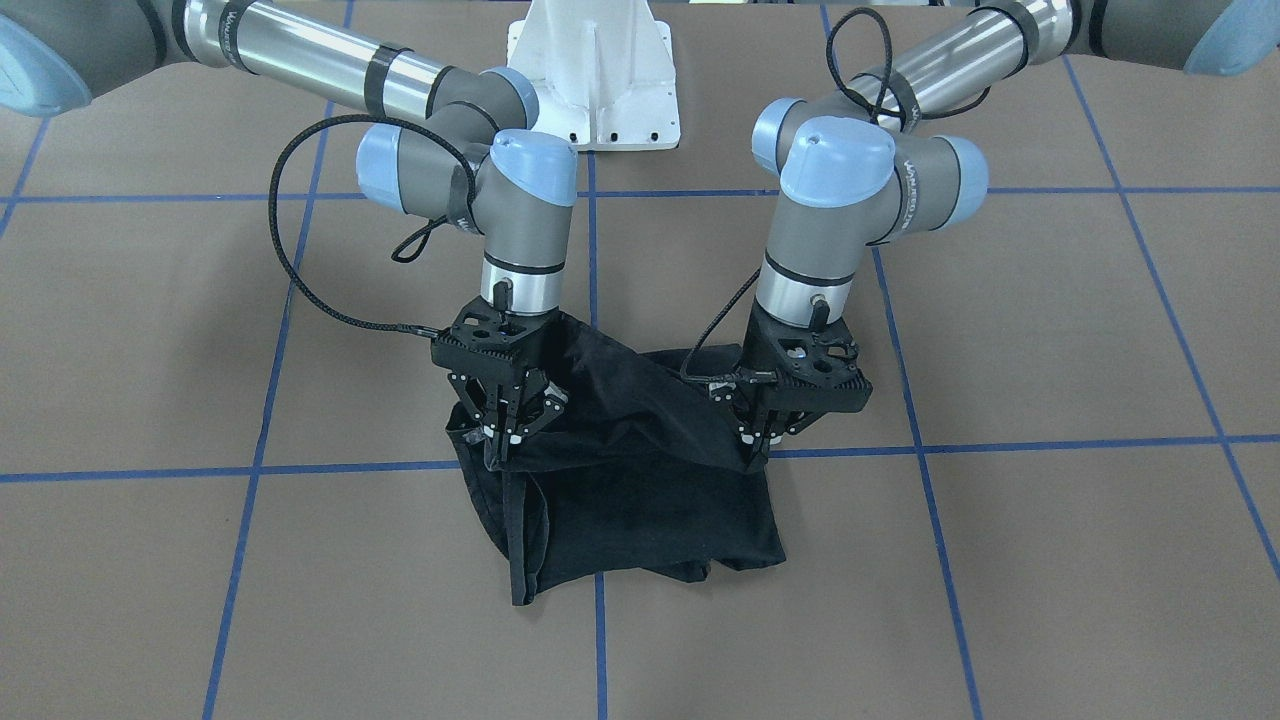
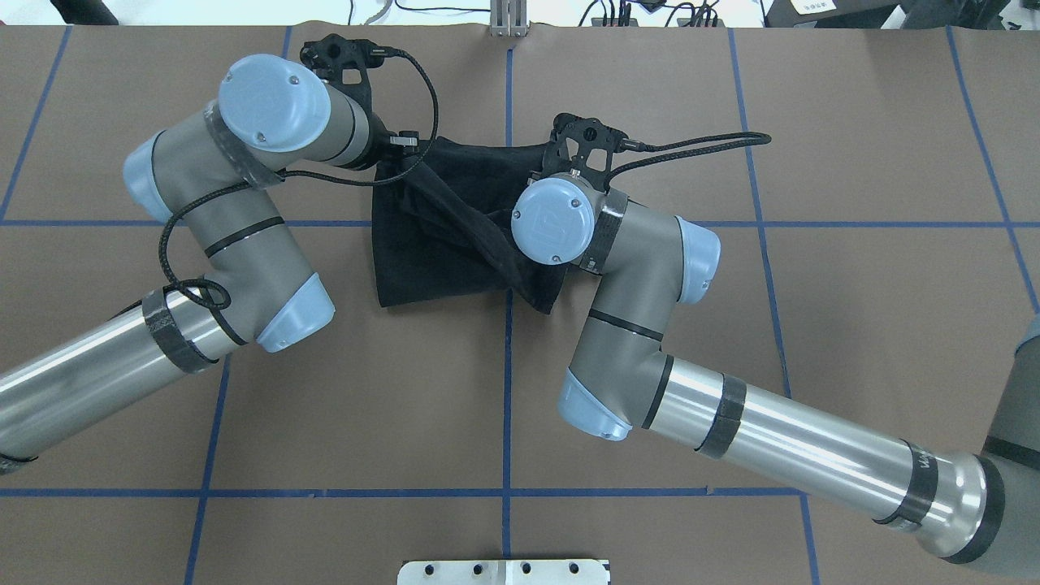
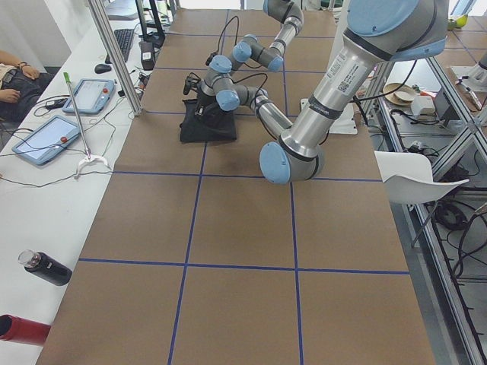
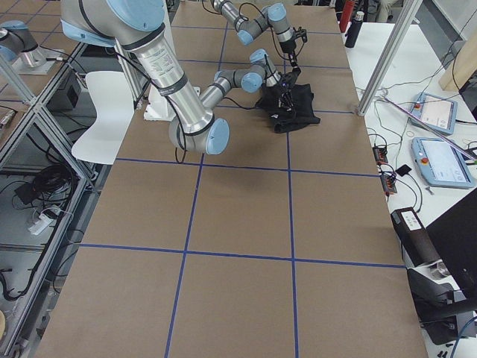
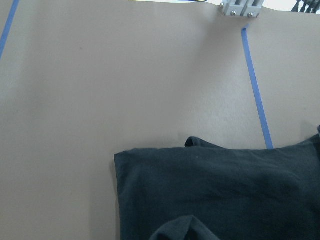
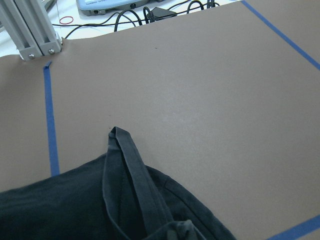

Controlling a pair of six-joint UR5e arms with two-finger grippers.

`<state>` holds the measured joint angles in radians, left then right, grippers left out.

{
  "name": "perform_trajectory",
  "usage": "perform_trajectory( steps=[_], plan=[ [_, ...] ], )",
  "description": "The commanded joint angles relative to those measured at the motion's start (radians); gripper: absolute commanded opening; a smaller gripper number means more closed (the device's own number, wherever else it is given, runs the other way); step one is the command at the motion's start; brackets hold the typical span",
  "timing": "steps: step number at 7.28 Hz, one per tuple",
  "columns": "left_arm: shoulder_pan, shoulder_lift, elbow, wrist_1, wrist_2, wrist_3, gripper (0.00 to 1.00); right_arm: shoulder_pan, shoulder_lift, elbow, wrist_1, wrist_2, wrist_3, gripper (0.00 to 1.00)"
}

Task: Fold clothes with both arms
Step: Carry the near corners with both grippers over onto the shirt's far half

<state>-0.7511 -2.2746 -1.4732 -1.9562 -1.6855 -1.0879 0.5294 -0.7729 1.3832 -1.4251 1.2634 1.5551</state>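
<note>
Two arms: the left arm [image 1: 850,190] and the right arm [image 1: 520,200] both reach out from the base [image 1: 597,70] over the table [image 1: 1050,330]. Their forearms angle inward toward each other and their wrists are bent down over the shirt [image 1: 640,510].
Left arm pose: in the overhead view the forearm comes in low from the left edge. The wrist joints fold back over it, and the last joint turns toward the shirt's far-left corner.
Right arm pose: the forearm comes in from the lower right. The wrist stacks upright over the shirt's right side and hides the gripper from above.
Left gripper [image 1: 757,448]: it points down and leans slightly inward. Its fingers are drawn together on a corner of the shirt.
Right gripper [image 1: 503,440]: it points down, with its fingers pinched on the shirt's edge. The right wrist view shows a hem strip rising and bunching toward them.
Shirt: black and already bundled into a rough rectangle. It lies on the table at a crossing of the blue tape [image 1: 1000,446], more of it on the robot's left of the centre line.
Cloth between grippers: an upper layer is raised off the bundle and runs as a slanting fold from one gripper to the other.
Lower layers: these rest flat on the table.
</note>
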Motion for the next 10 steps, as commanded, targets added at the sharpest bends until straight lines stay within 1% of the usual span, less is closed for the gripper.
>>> perform_trajectory(
  steps=[1, 2, 3, 4, 5, 6, 7, 8, 9, 10],
  plan=[
    [-0.051, -0.070, 0.147, -0.036, 0.000, 0.054, 0.00, 0.014, 0.004, -0.055, 0.046, 0.002, -0.021, 0.00],
    [-0.050, -0.100, 0.266, -0.128, 0.000, 0.054, 0.00, 0.014, 0.006, -0.072, 0.048, 0.004, -0.023, 0.00],
    [-0.050, -0.126, 0.348, -0.217, 0.001, 0.054, 0.14, 0.014, 0.006, -0.072, 0.049, 0.005, -0.033, 0.00],
    [-0.048, -0.181, 0.413, -0.225, 0.000, 0.054, 0.92, 0.020, 0.006, -0.073, 0.070, 0.016, -0.041, 0.70],
    [-0.050, -0.192, 0.412, -0.228, -0.005, 0.054, 1.00, 0.041, 0.020, -0.072, 0.093, 0.040, -0.068, 0.99],
    [-0.077, -0.192, 0.381, -0.224, -0.043, 0.074, 1.00, 0.106, 0.053, -0.064, 0.092, 0.214, -0.114, 1.00],
    [-0.133, -0.159, 0.331, -0.216, -0.203, 0.188, 1.00, 0.130, 0.063, -0.046, 0.087, 0.297, -0.141, 1.00],
    [-0.161, -0.046, 0.218, -0.216, -0.245, 0.282, 1.00, 0.130, 0.095, -0.043, 0.072, 0.303, -0.147, 1.00],
    [-0.194, 0.046, 0.130, -0.217, -0.252, 0.393, 1.00, 0.126, 0.150, -0.043, -0.011, 0.304, -0.147, 1.00],
    [-0.214, 0.117, 0.084, -0.220, -0.255, 0.496, 1.00, 0.097, 0.190, -0.044, -0.078, 0.297, -0.147, 1.00]
  ],
)
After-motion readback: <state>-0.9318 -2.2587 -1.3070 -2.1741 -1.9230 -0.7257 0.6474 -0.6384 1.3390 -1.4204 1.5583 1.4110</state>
